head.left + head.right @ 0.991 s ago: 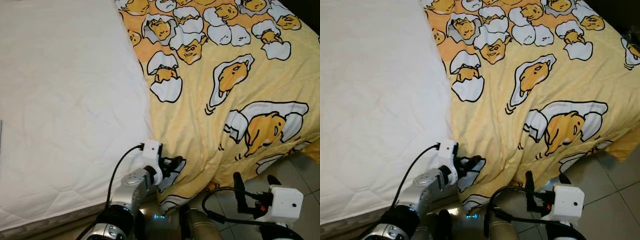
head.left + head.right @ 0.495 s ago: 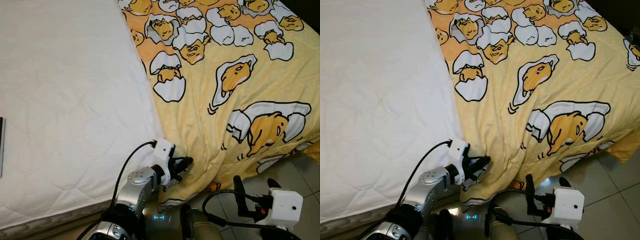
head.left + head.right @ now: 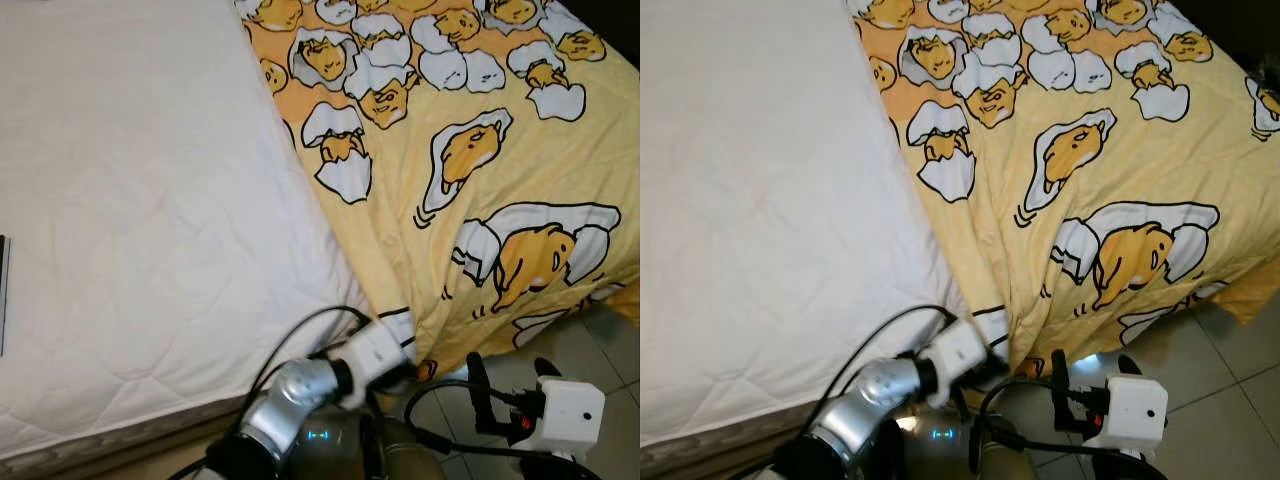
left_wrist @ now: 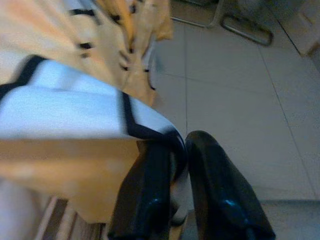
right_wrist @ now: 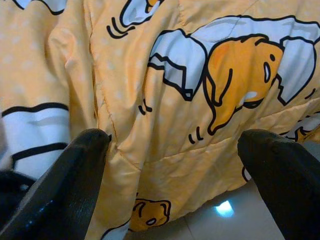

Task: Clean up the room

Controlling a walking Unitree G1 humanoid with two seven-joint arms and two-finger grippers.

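A yellow blanket [image 3: 480, 150] printed with cartoon eggs covers the right half of the bed and hangs over its near edge. To its left lies the bare white quilted mattress [image 3: 130, 200]. My left gripper [image 3: 405, 368] is at the blanket's near corner, low by the bed's edge, and its fingers pinch the edge of the cloth. In the left wrist view the gripper [image 4: 180, 150] is shut on the blanket's hem [image 4: 75, 110]. My right gripper [image 3: 510, 385] hangs open below the bed edge at the right, and faces the draped blanket [image 5: 165, 100] without touching it.
Pale floor tiles [image 3: 610, 340] lie beyond the bed's right corner. A thin dark object [image 3: 3, 295] lies on the mattress at the far left. Metal furniture legs [image 4: 247, 30] stand on the floor in the left wrist view.
My left gripper has swung right along the bed's near edge with the blanket hem in it, and the blanket's left border has slid right, baring more mattress. The right arm stayed put.
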